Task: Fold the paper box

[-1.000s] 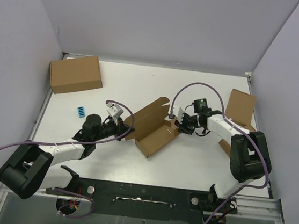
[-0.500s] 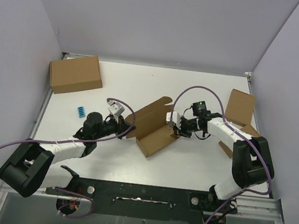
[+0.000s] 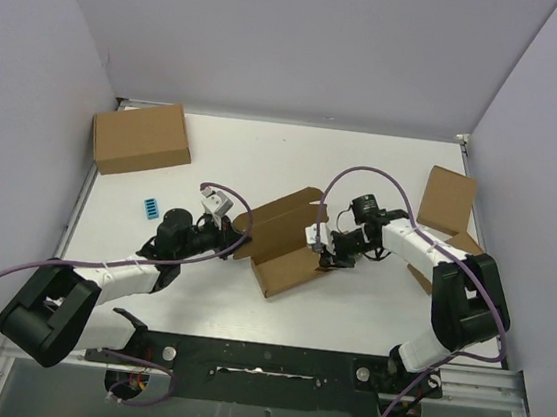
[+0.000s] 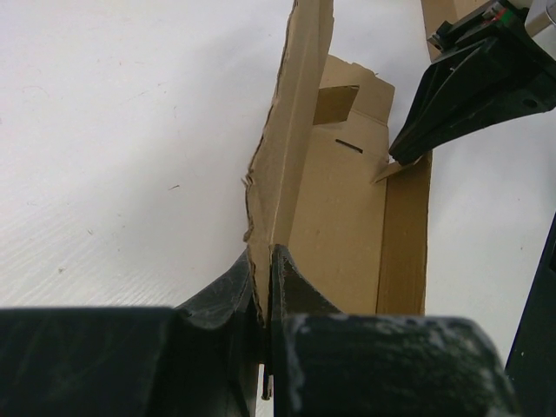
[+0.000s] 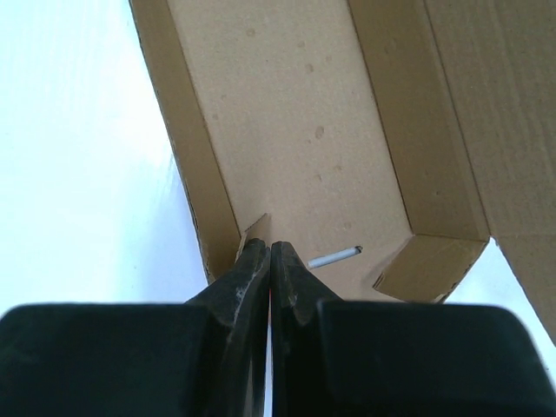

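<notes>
The paper box (image 3: 286, 232) is a half-folded brown cardboard tray with a raised panel, lying mid-table. My left gripper (image 3: 238, 241) is shut on the lower edge of that upright panel; in the left wrist view the cardboard (image 4: 300, 148) stands pinched between the jaws of the left gripper (image 4: 265, 291). My right gripper (image 3: 320, 257) is shut with cardboard between its fingers. In the right wrist view the right gripper (image 5: 270, 248) has its tips closed on a small corner tab (image 5: 257, 228) at the box's end, with the box's floor (image 5: 295, 113) beyond. The left wrist view shows the right gripper's fingers (image 4: 452, 95) at the far end.
A larger closed brown carton (image 3: 141, 137) sits at the back left. A small blue piece (image 3: 150, 208) lies on the white table left of my left arm. Two closed brown boxes (image 3: 448, 200) stand by the right wall, behind my right arm.
My right gripper has moved toward the near edge along the box's right end, and that end has swung with it. The left gripper keeps its hold in place.
</notes>
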Controlling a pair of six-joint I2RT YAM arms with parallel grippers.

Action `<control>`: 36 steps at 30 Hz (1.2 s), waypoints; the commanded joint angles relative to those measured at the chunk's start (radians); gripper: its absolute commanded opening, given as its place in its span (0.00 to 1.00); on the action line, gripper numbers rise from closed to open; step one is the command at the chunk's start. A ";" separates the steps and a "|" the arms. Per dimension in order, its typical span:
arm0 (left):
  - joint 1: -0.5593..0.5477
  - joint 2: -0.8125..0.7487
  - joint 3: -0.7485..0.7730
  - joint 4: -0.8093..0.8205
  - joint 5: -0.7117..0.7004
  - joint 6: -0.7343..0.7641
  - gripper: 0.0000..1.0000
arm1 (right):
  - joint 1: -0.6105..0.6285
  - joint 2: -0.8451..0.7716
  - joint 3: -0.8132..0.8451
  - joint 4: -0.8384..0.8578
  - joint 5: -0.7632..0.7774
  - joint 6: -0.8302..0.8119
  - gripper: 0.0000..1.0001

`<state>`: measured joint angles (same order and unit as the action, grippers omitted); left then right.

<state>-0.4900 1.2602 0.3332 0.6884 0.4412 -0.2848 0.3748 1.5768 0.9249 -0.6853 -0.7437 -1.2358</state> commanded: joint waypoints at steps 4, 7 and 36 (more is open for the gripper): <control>-0.002 -0.005 0.040 0.039 0.015 0.024 0.00 | -0.019 -0.022 0.065 0.031 0.002 0.095 0.06; -0.002 -0.009 0.038 0.041 0.051 0.039 0.00 | -0.068 -0.042 0.072 0.058 0.014 0.152 0.09; 0.001 -0.015 0.032 0.070 0.106 0.052 0.00 | -0.171 -0.001 0.040 -0.111 -0.072 -0.075 0.59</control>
<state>-0.4900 1.2598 0.3332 0.6922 0.5289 -0.2420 0.1734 1.5669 0.9546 -0.8062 -0.8265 -1.3087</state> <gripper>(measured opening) 0.018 0.595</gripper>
